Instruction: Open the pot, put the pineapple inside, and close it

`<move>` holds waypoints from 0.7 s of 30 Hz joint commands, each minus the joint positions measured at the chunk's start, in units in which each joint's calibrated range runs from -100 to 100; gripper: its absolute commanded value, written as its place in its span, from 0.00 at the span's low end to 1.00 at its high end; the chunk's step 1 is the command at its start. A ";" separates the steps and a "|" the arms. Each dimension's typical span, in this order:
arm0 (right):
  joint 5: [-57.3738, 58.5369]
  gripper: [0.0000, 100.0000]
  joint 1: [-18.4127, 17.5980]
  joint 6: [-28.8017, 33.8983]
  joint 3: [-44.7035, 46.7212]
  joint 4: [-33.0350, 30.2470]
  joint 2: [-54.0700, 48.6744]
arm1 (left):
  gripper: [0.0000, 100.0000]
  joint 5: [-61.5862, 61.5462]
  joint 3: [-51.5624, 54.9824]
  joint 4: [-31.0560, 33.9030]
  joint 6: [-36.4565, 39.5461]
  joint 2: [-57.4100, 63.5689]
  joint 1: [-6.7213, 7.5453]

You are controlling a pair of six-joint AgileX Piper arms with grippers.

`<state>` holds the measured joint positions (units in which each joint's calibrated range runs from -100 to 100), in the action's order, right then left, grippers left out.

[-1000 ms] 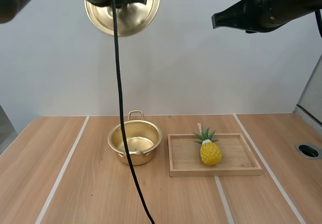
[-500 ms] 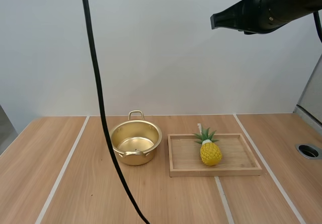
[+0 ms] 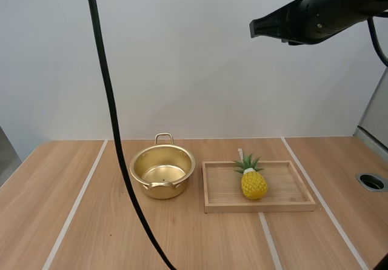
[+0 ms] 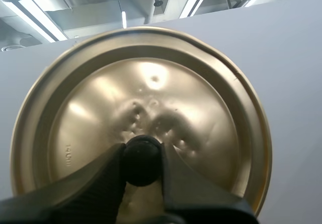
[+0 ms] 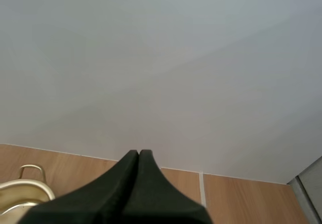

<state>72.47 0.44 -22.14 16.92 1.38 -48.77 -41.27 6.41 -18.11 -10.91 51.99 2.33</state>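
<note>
Left wrist view: left end effector [image 4: 142, 152] grips lid [image 4: 151, 88] by its knob [image 4: 142, 166], carried higher than a second ago. Pot [image 3: 162, 173] stands open. Right end effector [image 3: 254, 27], closed and empty, hangs well above pineapple [image 3: 253, 183] on tray [image 3: 285, 203]: pick-up next.

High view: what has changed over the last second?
The left gripper, pinching the round gold lid by its black knob, carried it away from high above the open gold pot. The right gripper, shut, edged slightly leftward. The pot, the yellow pineapple and the wooden tray under it stayed put.
</note>
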 commanded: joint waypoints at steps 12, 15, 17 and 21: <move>5.42 0.40 0.19 -0.48 0.11 3.91 12.49 | 0.00 -4.29 -0.38 -1.34 0.33 0.73 0.07; 5.42 0.40 0.19 -0.48 0.11 3.91 14.74 | 0.00 -4.68 -0.38 -1.34 0.33 0.73 0.07; 5.77 0.40 0.19 -0.48 0.11 3.91 16.26 | 0.00 -4.68 -0.38 -1.34 0.33 0.73 0.07; 6.87 0.40 0.19 -0.55 0.11 3.91 19.28 | 0.00 -5.81 -0.38 -1.34 0.33 0.73 0.07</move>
<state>78.31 0.44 -22.14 16.92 5.15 -30.52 -47.16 6.41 -18.36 -10.79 52.19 2.33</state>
